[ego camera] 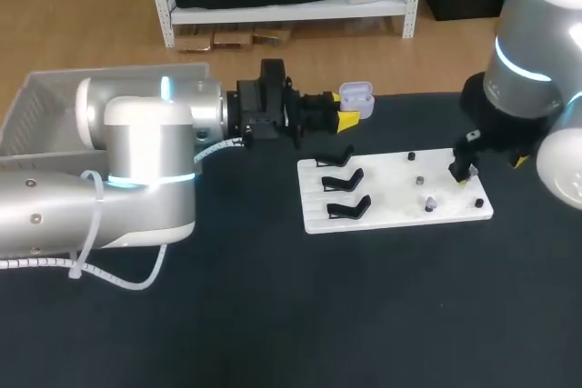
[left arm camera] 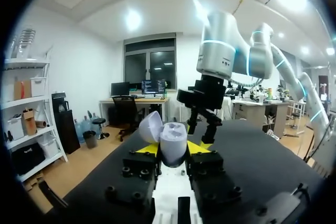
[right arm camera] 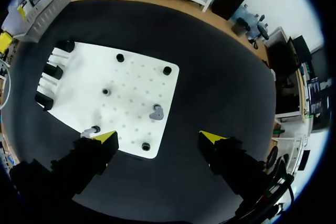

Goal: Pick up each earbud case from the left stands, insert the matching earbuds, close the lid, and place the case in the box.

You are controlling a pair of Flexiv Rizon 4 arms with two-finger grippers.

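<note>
Left fingers (left arm camera: 147,149) clamp the earbud case (left arm camera: 173,139) low on its sides; likely light, slick. Right fingers (right arm camera: 106,139) gape wide.

Place: robotics lab
Arms: left arm (ego camera: 136,161) at 9 o'clock; right arm (ego camera: 532,61) at 2 o'clock
Bench: white pegged board (ego camera: 396,190) on black table (ego camera: 273,315)

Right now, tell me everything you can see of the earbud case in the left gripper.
The earbud case is small, rounded and pale lilac-white, smooth like glossy plastic. Its lid is open, swung back to one side, showing a hollow inside; whether earbuds sit in it cannot be told. It sits between the yellow tips of the left gripper, which press it from both sides. It is held above the dark table, near its far edge, touching nothing else.
</note>
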